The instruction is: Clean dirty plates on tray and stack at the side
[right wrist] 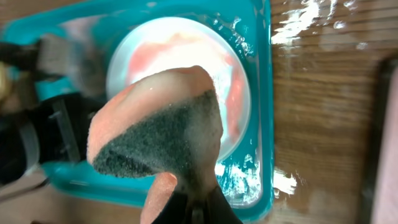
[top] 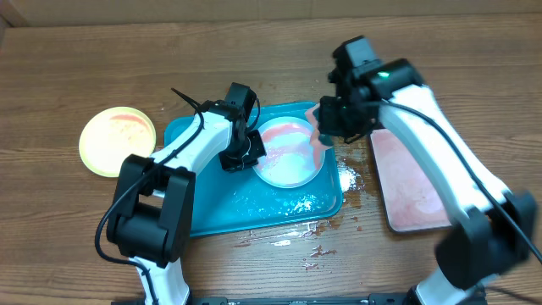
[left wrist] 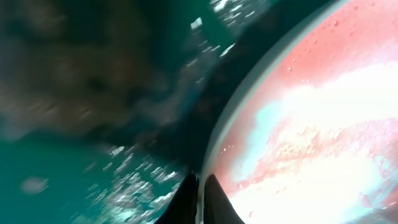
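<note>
No readable text, label, brand or number in any view: none on tray, white plate, sponge or counter.

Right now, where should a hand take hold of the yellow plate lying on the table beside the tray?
Its raised rim, on the edge facing the tray, pinched from above by the left hand. The yellow plate lies flat on the table, so likely only that thin rim offers a hold.
</note>
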